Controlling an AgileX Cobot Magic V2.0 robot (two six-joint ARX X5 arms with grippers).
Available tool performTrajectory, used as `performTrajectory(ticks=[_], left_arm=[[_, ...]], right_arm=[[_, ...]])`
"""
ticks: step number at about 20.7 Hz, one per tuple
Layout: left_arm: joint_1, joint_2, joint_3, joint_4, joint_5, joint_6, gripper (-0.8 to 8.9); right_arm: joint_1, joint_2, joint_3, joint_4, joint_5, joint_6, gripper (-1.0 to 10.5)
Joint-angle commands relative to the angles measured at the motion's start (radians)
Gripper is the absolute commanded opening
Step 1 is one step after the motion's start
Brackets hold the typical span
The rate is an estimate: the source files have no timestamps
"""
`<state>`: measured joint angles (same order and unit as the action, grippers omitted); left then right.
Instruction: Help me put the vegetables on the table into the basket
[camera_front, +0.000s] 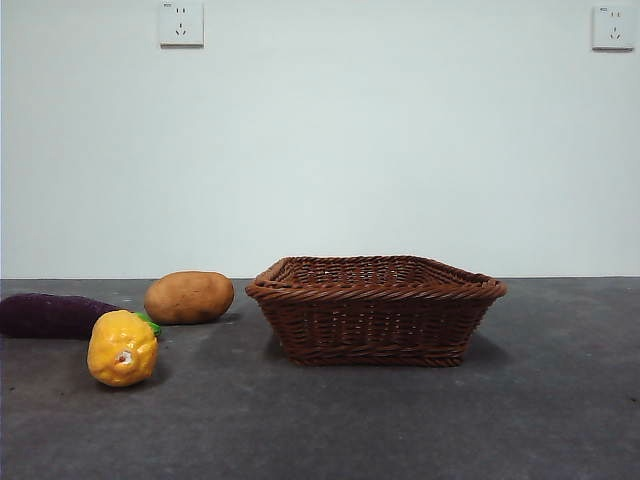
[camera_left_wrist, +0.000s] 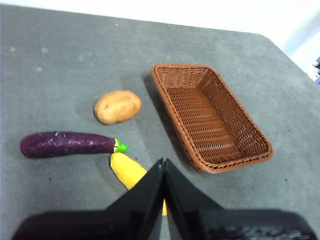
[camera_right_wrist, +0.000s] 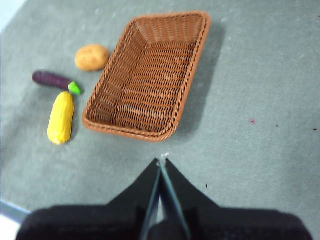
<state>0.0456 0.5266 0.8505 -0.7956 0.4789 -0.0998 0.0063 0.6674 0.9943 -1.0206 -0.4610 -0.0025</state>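
Note:
A brown wicker basket (camera_front: 375, 305) stands empty on the dark grey table (camera_front: 400, 420). Left of it lie the vegetables: a tan potato (camera_front: 189, 297), a dark purple eggplant (camera_front: 50, 315) with a green tip, and a yellow corn cob (camera_front: 122, 348) nearest the front. The left wrist view shows the potato (camera_left_wrist: 117, 106), the eggplant (camera_left_wrist: 67, 144), the corn (camera_left_wrist: 129, 171) and the basket (camera_left_wrist: 210, 115); my left gripper (camera_left_wrist: 163, 162) hangs shut above the corn. My right gripper (camera_right_wrist: 162, 162) is shut above bare table near the basket (camera_right_wrist: 147, 75), apart from the corn (camera_right_wrist: 61, 117), eggplant (camera_right_wrist: 52, 80) and potato (camera_right_wrist: 92, 57).
A white wall with two sockets (camera_front: 181, 23) rises behind the table. The table's edge (camera_right_wrist: 12, 209) shows in the right wrist view. Neither arm appears in the front view.

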Motion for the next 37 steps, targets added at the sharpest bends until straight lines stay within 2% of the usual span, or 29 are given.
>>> performTrajectory(ticks=[1, 4, 5, 6, 7, 8, 9, 10, 11, 12, 19, 23, 25, 29, 37], left_arm=[[0.001, 0.0, 0.019, -0.007, 0.0, 0.026, -0.07], [-0.001, 0.001, 0.038, -0.031, 0.0, 0.026, 0.06], [-0.002, 0.001, 0.043, -0.042, 0.001, 0.021, 0.43], [-0.004, 0.002, 0.048, -0.05, 0.0, 0.019, 1.65], [-0.008, 0.002, 0.052, -0.052, 0.001, 0.017, 3.53], [-0.014, 0.004, 0.056, -0.052, 0.001, 0.017, 5.64], [-0.019, 0.006, 0.058, -0.052, 0.005, 0.017, 6.34], [-0.024, 0.007, 0.059, -0.053, 0.025, 0.016, 6.33], [-0.027, 0.01, 0.06, -0.056, 0.045, 0.01, 6.33], [-0.027, 0.012, 0.06, -0.058, 0.054, -0.002, 6.33], [-0.027, 0.04, 0.06, -0.045, 0.052, -0.009, 6.33], [-0.027, 0.082, 0.06, -0.042, 0.053, -0.01, 6.32], [-0.027, 0.103, 0.06, -0.04, 0.053, -0.009, 6.31], [-0.027, 0.149, 0.061, -0.018, 0.053, -0.013, 6.31], [-0.027, 0.196, 0.061, 0.005, 0.053, -0.017, 6.29]], right_arm=[[0.0, 0.017, 0.017, -0.011, -0.003, -0.049, -0.1], [0.0, 0.034, 0.018, -0.037, -0.007, -0.056, 0.0], [0.0, 0.036, 0.018, -0.046, -0.016, -0.056, 0.0], [0.0, 0.036, 0.018, -0.054, -0.028, -0.057, 0.2], [0.0, 0.036, 0.018, -0.055, -0.041, -0.06, 0.9], [0.0, 0.036, 0.018, -0.055, -0.053, -0.059, 2.2], [0.0, 0.036, 0.018, -0.055, -0.061, -0.059, 3.4], [0.0, 0.036, 0.018, -0.055, -0.071, -0.058, 5.1], [0.0, 0.036, 0.019, -0.055, -0.078, -0.056, 6.1], [0.0, 0.036, 0.019, -0.055, -0.088, -0.055, 6.3], [0.0, 0.069, 0.018, -0.027, -0.1, -0.051, 6.3], [0.001, 0.169, 0.021, 0.126, -0.101, 0.016, 6.3], [0.001, 0.263, 0.049, 0.192, -0.105, 0.051, 6.3], [0.043, 0.516, 0.187, 0.237, -0.097, 0.053, 6.3], [0.194, 1.005, 0.487, 0.234, 0.056, 0.051, 6.3]])
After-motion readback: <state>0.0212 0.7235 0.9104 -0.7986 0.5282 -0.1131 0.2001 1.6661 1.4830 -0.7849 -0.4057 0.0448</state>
